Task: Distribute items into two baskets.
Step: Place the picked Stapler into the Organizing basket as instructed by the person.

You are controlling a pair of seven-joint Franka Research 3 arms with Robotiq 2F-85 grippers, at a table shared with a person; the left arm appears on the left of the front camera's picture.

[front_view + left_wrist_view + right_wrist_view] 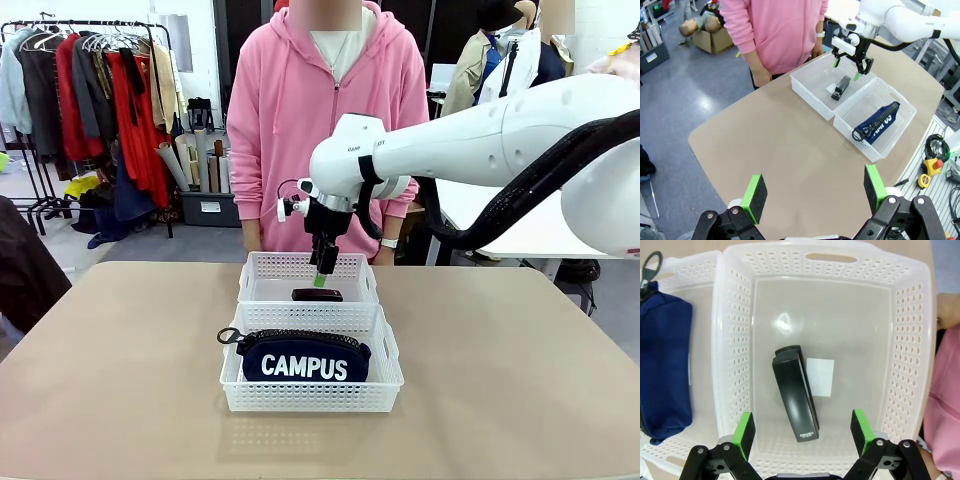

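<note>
**Both items binned; right arm low over far basket**

Bench (120,400): tan, person in a pink hoodie (290,110) standing at the far edge.

Larger basket (385,385), near side: navy CAMPUS pouch (305,360) lying inside, lengthwise. Smaller basket (262,275) touching it on the far side: black stapler (796,392) flat on the clear floor, beside a white label.

Risk, as I judge it: the right gripper (320,278) hangs low above the far basket's walls. A sideways move any lower could clip the lattice rim and drag that basket, nudging its neighbour too. A straight lift avoids this.

Right jaws: spread wide, stapler lying well below the pads (744,432), nothing held.

Left gripper (812,192): high above bare bench, jaws wide, empty.
</note>
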